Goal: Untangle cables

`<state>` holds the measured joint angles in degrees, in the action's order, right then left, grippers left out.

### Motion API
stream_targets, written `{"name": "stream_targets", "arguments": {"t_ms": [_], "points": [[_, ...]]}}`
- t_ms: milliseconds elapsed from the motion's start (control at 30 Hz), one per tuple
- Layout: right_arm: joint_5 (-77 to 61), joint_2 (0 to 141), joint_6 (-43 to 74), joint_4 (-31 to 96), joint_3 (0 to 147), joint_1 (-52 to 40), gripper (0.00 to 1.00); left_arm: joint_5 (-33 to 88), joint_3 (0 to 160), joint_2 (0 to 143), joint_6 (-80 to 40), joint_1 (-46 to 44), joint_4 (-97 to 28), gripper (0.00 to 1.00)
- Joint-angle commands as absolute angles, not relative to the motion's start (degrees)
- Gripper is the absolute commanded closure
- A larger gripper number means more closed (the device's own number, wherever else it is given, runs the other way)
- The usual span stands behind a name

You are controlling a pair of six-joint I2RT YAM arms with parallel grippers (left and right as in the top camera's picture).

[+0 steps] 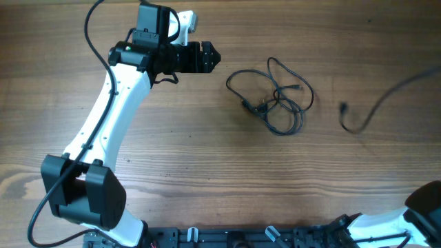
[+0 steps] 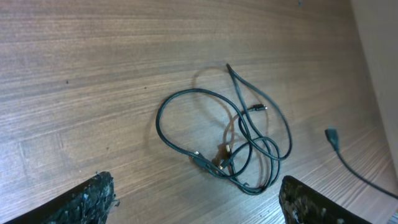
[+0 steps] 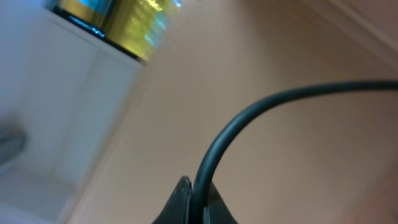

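Observation:
A thin black cable (image 1: 275, 96) lies in loose, crossing loops on the wooden table, right of centre; in the left wrist view this cable (image 2: 230, 137) lies ahead with small plug ends inside the loops. A second black cable (image 1: 372, 114) lies apart to the right, its plug end (image 1: 343, 108) on the table, and runs off the right edge. My left gripper (image 1: 207, 57) hovers open to the left of the loops, its fingers (image 2: 87, 199) wide with nothing between them. My right gripper (image 3: 196, 186) is shut on the second cable (image 3: 249, 118), which arcs up and away to the right.
My white left arm (image 1: 103, 124) stretches from the near left corner to the far side. Part of my right arm (image 1: 420, 207) shows at the near right corner. A white wall edge (image 2: 379, 62) borders the table's right side.

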<state>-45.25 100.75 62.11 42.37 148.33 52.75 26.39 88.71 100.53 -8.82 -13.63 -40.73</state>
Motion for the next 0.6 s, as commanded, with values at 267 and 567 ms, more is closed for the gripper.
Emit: {"name": "stream_targets", "arguments": {"t_ms": [267, 567], "points": [[-32.88, 111.87, 26.28, 56.71, 148.49, 48.93, 0.95, 26.02, 88.95, 100.53, -7.73, -13.43, -40.88, 0.13], [-21.21, 110.78, 25.85, 50.43, 148.49, 48.45, 0.95, 26.02, 88.92, 100.53, -7.73, -13.43, -40.77, 0.12]]}}
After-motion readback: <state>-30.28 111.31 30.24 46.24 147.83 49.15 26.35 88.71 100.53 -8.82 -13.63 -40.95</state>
